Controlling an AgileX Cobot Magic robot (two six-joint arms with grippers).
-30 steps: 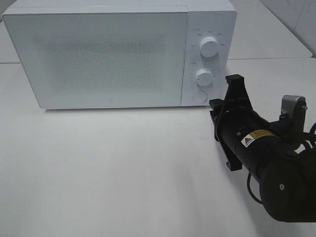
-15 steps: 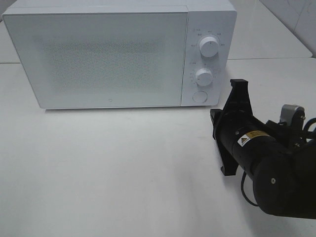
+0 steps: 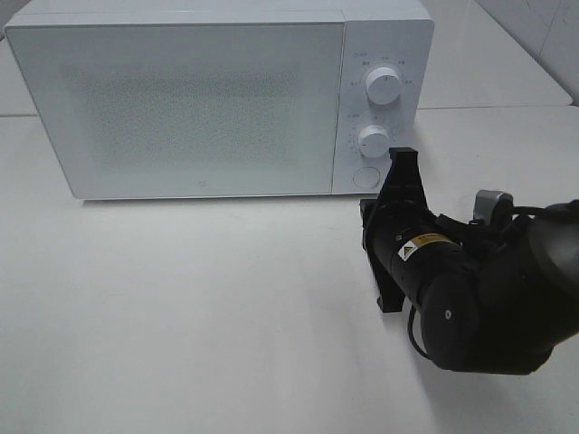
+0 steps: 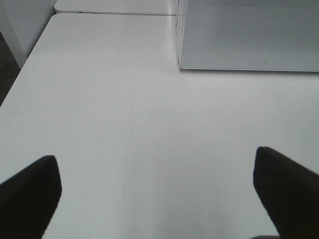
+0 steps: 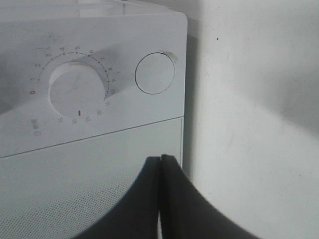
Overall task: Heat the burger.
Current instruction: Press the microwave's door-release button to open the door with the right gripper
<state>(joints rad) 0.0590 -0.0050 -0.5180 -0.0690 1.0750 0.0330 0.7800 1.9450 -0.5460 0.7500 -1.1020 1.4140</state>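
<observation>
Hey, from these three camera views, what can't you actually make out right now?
The burger: in no view; the microwave has its speckled door shut, hiding the inside.
Upper dial: its markings are too small in the high view.
Left pincer: only its two fingertips show, cut off by the left wrist view's edge.

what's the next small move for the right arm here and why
Probably nudge the shut right gripper forward onto the round button. The microwave door is closed, and the tips are near that button but not on it.
</observation>
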